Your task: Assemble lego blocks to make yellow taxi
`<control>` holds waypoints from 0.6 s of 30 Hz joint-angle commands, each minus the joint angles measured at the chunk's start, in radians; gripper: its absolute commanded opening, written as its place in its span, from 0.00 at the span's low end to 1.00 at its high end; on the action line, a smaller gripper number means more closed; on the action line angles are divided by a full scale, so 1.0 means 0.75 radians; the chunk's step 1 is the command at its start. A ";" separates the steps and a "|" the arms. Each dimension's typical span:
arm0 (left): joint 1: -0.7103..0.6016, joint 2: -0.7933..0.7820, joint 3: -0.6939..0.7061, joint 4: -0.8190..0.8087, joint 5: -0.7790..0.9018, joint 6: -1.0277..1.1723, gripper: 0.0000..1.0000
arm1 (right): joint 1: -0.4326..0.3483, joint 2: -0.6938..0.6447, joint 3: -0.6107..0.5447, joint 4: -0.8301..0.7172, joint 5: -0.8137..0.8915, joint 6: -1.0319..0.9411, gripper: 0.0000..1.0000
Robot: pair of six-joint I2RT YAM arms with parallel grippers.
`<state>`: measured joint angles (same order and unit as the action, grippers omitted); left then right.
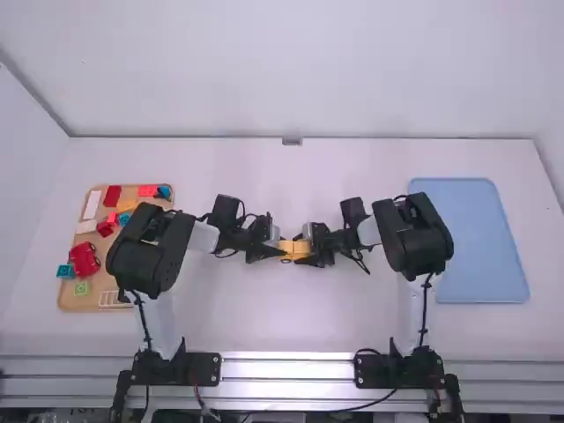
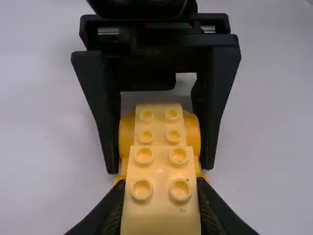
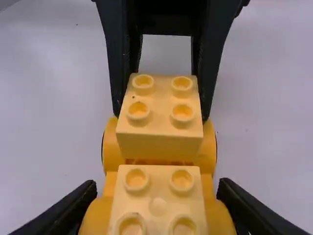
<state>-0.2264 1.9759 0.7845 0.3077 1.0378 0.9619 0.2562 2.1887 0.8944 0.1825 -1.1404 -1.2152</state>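
Mid-bench (image 1: 291,326), the right gripper (image 3: 156,188) is opening its fingers around one end of the yellow car base (image 3: 212,215), letting it go, while the left gripper (image 2: 159,183) has its fingers pinching the studded block (image 2: 160,215) above the other end (fully seated or not, I can't tell), likely for alignment.

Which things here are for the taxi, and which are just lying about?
For the job:
- yellow four-stud block
- yellow wheeled base
- left pincer, right pincer

Apparently just lying about:
- red toy car
- green block
- blue tray
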 commanded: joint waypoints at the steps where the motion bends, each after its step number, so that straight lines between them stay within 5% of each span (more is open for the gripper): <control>1: -0.012 0.012 0.012 -0.002 0.023 -0.005 0.06 | 0.008 0.022 -0.013 -0.004 0.020 -0.007 0.65; 18: -0.014 0.012 0.012 -0.006 0.021 -0.006 0.07 | 0.009 0.022 -0.012 -0.005 0.020 -0.013 0.65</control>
<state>-0.2268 1.9762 0.7845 0.3065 1.0374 0.9623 0.2562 2.1887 0.8944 0.1822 -1.1271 -1.2160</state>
